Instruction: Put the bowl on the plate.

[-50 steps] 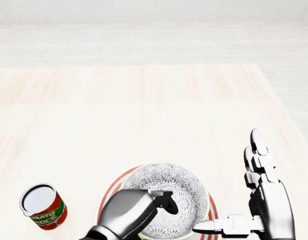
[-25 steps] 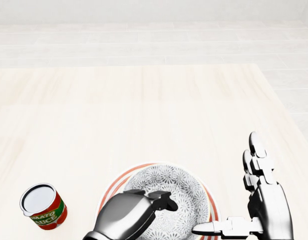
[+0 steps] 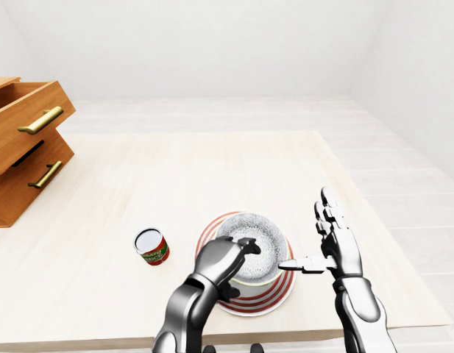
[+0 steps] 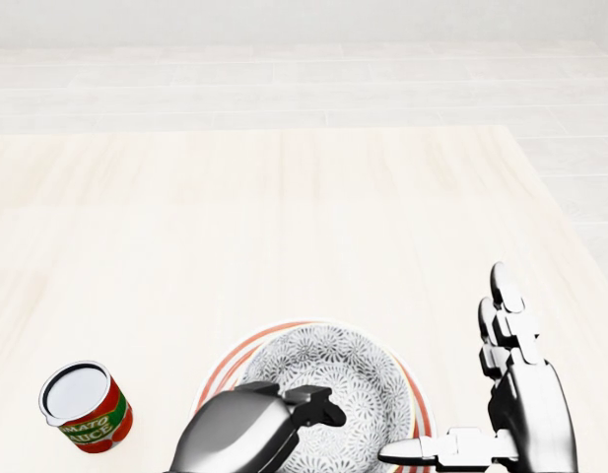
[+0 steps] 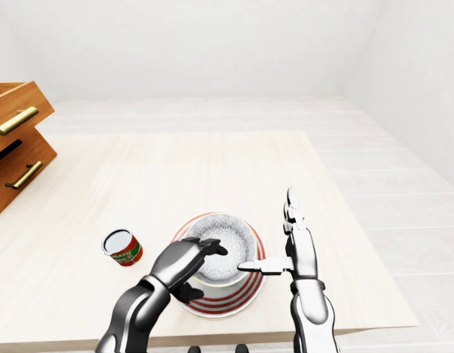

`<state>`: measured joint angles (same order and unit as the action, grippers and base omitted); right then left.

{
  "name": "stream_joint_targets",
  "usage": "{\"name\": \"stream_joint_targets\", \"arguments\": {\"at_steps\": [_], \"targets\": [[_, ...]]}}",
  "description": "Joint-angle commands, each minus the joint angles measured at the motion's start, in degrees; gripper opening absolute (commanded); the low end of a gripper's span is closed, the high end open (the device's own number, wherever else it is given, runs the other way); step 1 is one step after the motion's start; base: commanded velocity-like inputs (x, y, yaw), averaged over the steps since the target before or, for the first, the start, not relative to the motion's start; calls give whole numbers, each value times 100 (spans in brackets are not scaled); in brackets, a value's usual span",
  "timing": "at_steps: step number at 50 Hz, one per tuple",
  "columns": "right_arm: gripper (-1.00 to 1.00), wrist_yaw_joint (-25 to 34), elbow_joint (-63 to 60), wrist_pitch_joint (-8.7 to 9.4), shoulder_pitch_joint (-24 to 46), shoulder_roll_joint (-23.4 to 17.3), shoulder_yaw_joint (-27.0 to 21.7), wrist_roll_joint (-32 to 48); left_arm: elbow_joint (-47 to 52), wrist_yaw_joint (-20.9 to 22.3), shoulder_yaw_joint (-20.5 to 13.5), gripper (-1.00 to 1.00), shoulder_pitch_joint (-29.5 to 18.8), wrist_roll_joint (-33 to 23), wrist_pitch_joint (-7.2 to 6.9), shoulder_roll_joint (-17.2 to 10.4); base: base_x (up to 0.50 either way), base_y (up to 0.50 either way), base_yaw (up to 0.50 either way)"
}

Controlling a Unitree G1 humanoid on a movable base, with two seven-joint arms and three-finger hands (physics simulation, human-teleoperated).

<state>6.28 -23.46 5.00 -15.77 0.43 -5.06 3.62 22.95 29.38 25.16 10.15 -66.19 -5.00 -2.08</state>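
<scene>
The grey-and-white patterned bowl [image 4: 368, 389] sits inside the red-striped plate [image 4: 217, 370] at the bottom middle of the head view. My left hand [image 4: 318, 409] comes in from the bottom and is loose around the bowl's near-left rim, with its fingers curled over the rim into the bowl. In the left-eye view the thumb [image 3: 228, 291] shows below the rim. My right hand [image 4: 451, 370] stands just right of the plate, open, with its fingers upright and its thumb pointing left at the plate's edge. It touches nothing.
A tomato sauce can [image 4: 85, 406] stands upright left of the plate. A wooden chest with its drawers [image 3: 24, 147] pulled out sits at the table's left side. The table's right edge [image 3: 392, 243] runs close to my right hand.
The bowl has come down from a slightly raised, tilted pose and settled level in the plate. My left hand drew a little toward the bottom of the view. The right hand barely moved.
</scene>
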Motion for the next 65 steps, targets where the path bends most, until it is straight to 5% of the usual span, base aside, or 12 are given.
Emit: {"name": "stream_joint_targets", "arguments": {"at_steps": [1, 28, 39, 56, 65], "targets": [[100, 6, -13, 0, -17, -6, -13, -9, 510, 202, -10, 22, 169, 11, 0, -82, 0, 0, 0], [100, 81, -224, 0, -53, 4, -58, -10, 1681, 1062, -505, 23, 41, -25, 0, -88, 0, 0, 0], [100, 76, -156, 0, -56, 13, -39, 5, 1805, 1062, -1007, 49, -53, 304, 0, -38, 0, 0, 0], [100, 65, -139, 0, -53, 15, -21, 26, 2001, 1062, -1343, 98, -2, 688, 0, 78, 0, 0, 0], [100, 60, -152, 0, -47, 10, -16, 29, 2049, 1043, -1547, 100, 24, 1145, 0, 118, 0, 0, 0]]}}
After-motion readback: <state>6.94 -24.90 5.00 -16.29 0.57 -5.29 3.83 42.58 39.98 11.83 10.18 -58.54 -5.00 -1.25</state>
